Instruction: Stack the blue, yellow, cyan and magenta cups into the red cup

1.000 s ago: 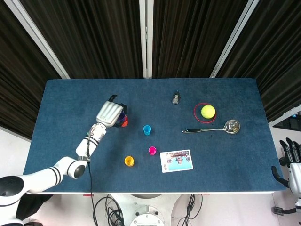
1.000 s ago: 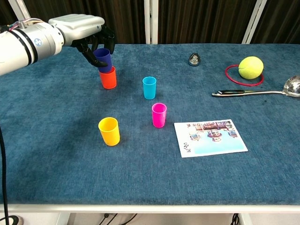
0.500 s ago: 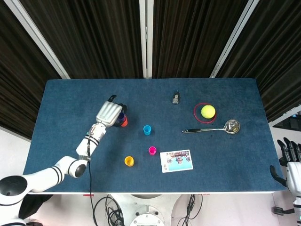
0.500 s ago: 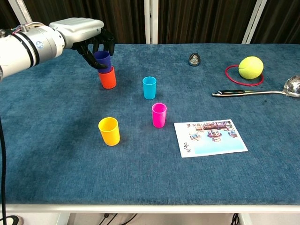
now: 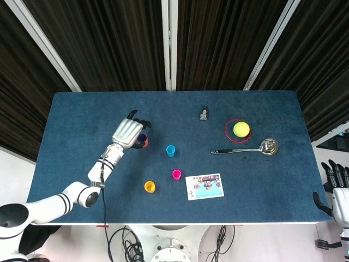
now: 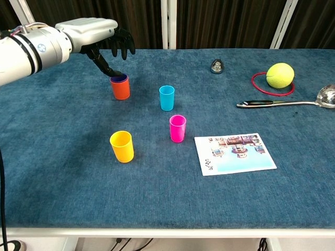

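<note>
The red cup (image 6: 120, 90) stands at the left of the blue table with the blue cup (image 6: 120, 79) nested inside it, only the blue rim showing. My left hand (image 6: 94, 32) hovers just above and behind them, fingers spread, its thumb tip at the blue rim; it holds nothing. In the head view the left hand (image 5: 126, 131) partly covers the red cup (image 5: 144, 142). The cyan cup (image 6: 166, 98), magenta cup (image 6: 177, 128) and yellow cup (image 6: 121, 146) stand upright and apart. My right hand (image 5: 339, 188) hangs off the table's right edge, fingers extended.
A picture card (image 6: 234, 152) lies right of the magenta cup. Further right are a metal spoon (image 6: 282, 103), a tennis ball (image 6: 280, 75) inside a red ring (image 6: 260, 85), and a small metal object (image 6: 216, 66) at the back.
The blue cup has dropped fully into the red cup. My left hand let go of it and spread its fingers. The right hand has stayed off the table.
</note>
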Controlling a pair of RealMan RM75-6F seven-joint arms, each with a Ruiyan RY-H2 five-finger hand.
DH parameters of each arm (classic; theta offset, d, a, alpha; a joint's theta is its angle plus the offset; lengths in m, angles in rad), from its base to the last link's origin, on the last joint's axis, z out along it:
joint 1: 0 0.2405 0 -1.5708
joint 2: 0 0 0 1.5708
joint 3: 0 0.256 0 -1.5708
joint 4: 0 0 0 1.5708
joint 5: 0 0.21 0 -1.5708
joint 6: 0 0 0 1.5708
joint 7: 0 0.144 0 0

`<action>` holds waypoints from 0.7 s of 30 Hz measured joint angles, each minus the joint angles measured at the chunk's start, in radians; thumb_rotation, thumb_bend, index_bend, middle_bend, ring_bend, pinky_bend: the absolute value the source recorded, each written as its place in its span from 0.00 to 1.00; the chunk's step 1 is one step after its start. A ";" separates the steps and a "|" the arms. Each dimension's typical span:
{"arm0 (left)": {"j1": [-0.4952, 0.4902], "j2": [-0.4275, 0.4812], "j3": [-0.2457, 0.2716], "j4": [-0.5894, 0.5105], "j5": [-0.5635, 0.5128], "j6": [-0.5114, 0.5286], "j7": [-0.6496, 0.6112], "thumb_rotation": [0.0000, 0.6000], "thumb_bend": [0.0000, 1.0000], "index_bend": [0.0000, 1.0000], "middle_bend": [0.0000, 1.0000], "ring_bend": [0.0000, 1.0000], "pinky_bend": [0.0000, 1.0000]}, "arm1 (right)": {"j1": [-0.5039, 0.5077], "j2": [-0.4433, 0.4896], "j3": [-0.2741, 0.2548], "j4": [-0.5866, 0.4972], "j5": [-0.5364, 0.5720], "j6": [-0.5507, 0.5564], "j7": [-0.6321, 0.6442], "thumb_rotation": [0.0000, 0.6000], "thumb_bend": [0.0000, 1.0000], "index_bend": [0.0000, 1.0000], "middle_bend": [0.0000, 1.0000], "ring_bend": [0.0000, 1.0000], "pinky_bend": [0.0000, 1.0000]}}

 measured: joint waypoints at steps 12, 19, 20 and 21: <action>0.128 0.221 0.074 -0.454 0.044 0.170 0.164 1.00 0.19 0.30 0.35 0.35 0.07 | 0.013 0.019 0.017 -0.001 -0.006 0.004 0.021 1.00 0.30 0.00 0.00 0.00 0.00; 0.281 0.304 0.235 -0.657 0.098 0.294 0.289 1.00 0.18 0.26 0.34 0.35 0.06 | 0.016 0.029 0.015 -0.022 -0.021 0.016 0.006 1.00 0.30 0.00 0.00 0.00 0.00; 0.292 0.303 0.252 -0.664 0.106 0.296 0.293 1.00 0.18 0.26 0.34 0.35 0.06 | 0.015 0.030 0.016 -0.026 -0.023 0.022 0.005 1.00 0.30 0.00 0.00 0.00 0.00; 0.303 0.298 0.271 -0.667 0.116 0.294 0.298 1.00 0.18 0.25 0.33 0.35 0.06 | 0.014 0.032 0.016 -0.031 -0.025 0.026 0.003 1.00 0.30 0.00 0.00 0.00 0.00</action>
